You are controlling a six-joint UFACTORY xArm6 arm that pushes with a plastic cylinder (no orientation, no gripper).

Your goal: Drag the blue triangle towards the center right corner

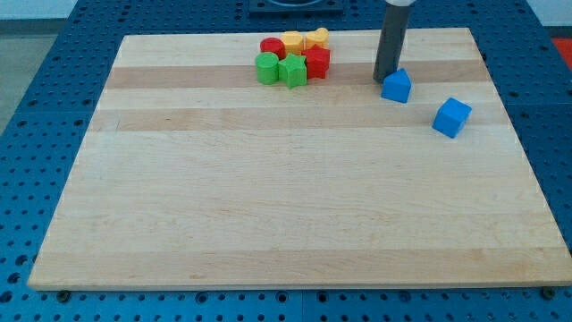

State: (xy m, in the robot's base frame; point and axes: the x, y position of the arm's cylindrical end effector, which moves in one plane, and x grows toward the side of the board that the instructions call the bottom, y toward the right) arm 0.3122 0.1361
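The blue triangle [397, 86] lies on the wooden board [295, 206] near the view's top right. My tip [384, 80] rests on the board right at the triangle's left side, touching or nearly touching it. The dark rod rises straight up from there to the view's top edge. A blue cube [451, 117] lies to the right of and below the triangle, apart from it.
A tight cluster sits at the view's top centre: a green cylinder [267, 68], a green block [292, 71], a red block [317, 62], another red block [272, 46], a yellow block [293, 41] and a yellow block [315, 38].
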